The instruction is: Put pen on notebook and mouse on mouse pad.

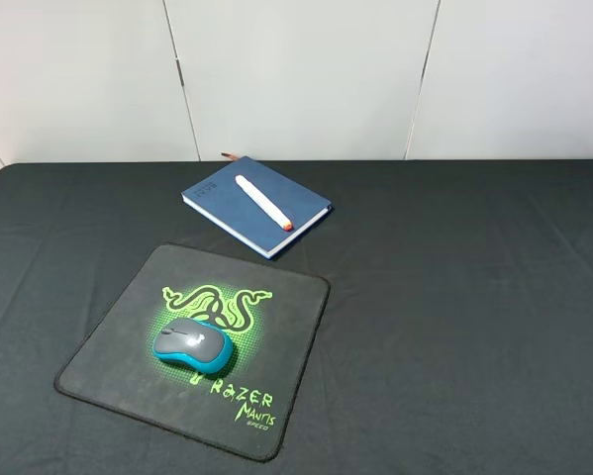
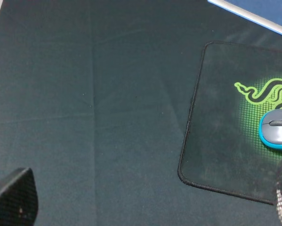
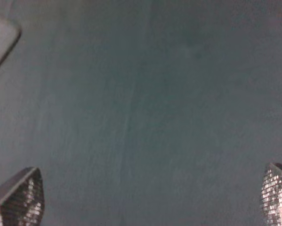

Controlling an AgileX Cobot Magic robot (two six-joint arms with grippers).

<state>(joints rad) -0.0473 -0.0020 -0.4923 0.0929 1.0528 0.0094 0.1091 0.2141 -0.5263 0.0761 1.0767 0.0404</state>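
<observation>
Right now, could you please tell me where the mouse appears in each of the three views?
Exterior high: the mouse sits on the mouse pad, over the lower part of the green logo, lower left of the picture.
Left wrist: the mouse shows at the right edge, cut off, on the same logo.
Right wrist: not in view; only dark cloth and a corner of the mouse pad.
Shared landmark: the green logo.

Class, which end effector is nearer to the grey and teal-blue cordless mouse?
Left. The left end effector hangs high above the table, with the black square mouse pad and the grey and teal-blue cordless mouse in its view. The right end effector sees only dark tablecloth and a corner of the mouse pad.
</observation>
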